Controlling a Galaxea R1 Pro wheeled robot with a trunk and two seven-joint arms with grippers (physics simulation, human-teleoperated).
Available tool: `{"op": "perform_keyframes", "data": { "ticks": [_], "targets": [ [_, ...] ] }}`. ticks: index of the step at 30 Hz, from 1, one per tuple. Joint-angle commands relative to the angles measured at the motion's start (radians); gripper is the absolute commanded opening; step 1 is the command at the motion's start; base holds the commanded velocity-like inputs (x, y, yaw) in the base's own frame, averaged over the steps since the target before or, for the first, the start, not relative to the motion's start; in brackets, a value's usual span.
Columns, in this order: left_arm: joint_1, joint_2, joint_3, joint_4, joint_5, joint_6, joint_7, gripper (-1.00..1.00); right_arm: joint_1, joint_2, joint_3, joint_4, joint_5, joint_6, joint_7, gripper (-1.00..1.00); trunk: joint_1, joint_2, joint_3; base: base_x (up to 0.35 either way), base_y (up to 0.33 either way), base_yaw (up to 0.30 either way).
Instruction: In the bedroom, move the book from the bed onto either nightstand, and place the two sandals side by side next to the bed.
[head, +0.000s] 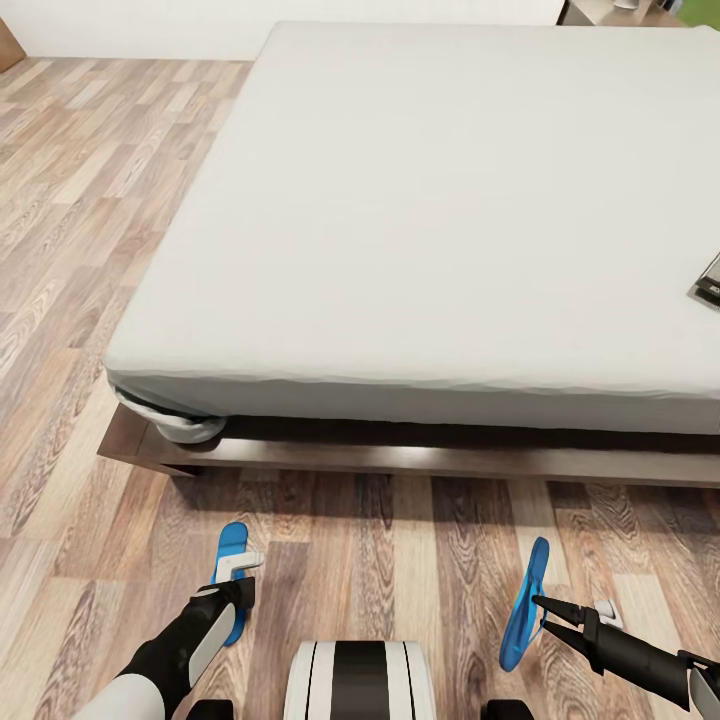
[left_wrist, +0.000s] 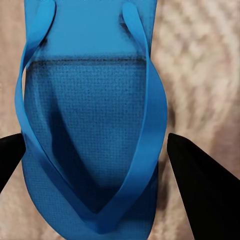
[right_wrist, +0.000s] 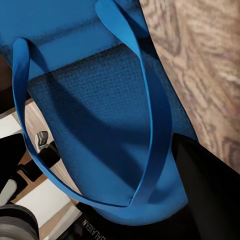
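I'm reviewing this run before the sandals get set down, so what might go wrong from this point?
The right gripper holds its sandal tilted up on edge off the floor; released like that, it may tip or land strap-down. The left sandal lies flat between the open left gripper fingers, well apart from the other, so the pair may end up not side by side. The book sits at the far right of the bed, easily overlooked.

Bright blue sandals (head: 524, 606) with a fine woven texture on the soles, pale grey mattress on a dark brown bed (head: 430, 455) frame, brown-and-grey wood-plank floor (head: 80, 230), black claw fingers (left_wrist: 202, 185), dark-covered book (head: 709, 282) at the bed's right edge.
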Motion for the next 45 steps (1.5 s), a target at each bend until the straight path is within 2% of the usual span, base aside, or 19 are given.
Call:
{"op": "perform_keyframes", "data": {
  "ticks": [1, 14, 18, 34, 35, 45],
  "targets": [
    [0.000, 0.002, -0.008, -0.002, 0.009, 0.004, 0.009, -1.00, -0.001, 0.000, -0.007, 0.000, 0.006, 0.010, 0.004, -1.00, 0.000, 0.000, -0.001, 0.000, 0.000, 0.000],
    [0.000, 0.002, -0.008, -0.002, 0.009, 0.006, 0.009, -1.00, -0.001, 0.000, -0.007, 0.000, 0.006, 0.010, 0.003, -1.00, 0.000, 0.000, -0.001, 0.000, 0.000, 0.000],
    [0.000, 0.002, -0.008, -0.002, 0.009, 0.006, 0.009, -1.00, -0.001, 0.000, -0.007, 0.000, 0.006, 0.010, 0.004, -1.00, -0.002, 0.001, 0.015, 0.000, 0.000, 0.000],
    [0.000, 0.002, -0.009, -0.002, 0.009, 0.005, 0.009, -1.00, -0.001, 0.000, -0.007, 0.000, 0.006, 0.010, 0.004, -1.00, -0.002, 0.001, 0.015, 0.000, 0.000, 0.000],
    [0.000, 0.001, -0.010, -0.002, 0.009, 0.005, 0.009, 1.00, -0.001, 0.000, -0.007, 0.000, 0.006, 0.010, 0.003, -1.00, -0.002, 0.001, 0.015, 0.000, 0.000, 0.000],
    [0.000, 0.001, -0.010, -0.002, 0.009, 0.005, 0.009, 1.00, -0.001, 0.000, -0.007, 0.000, 0.006, 0.010, 0.003, -1.00, -0.002, 0.001, 0.015, 0.000, 0.000, 0.000]
  ]
}}
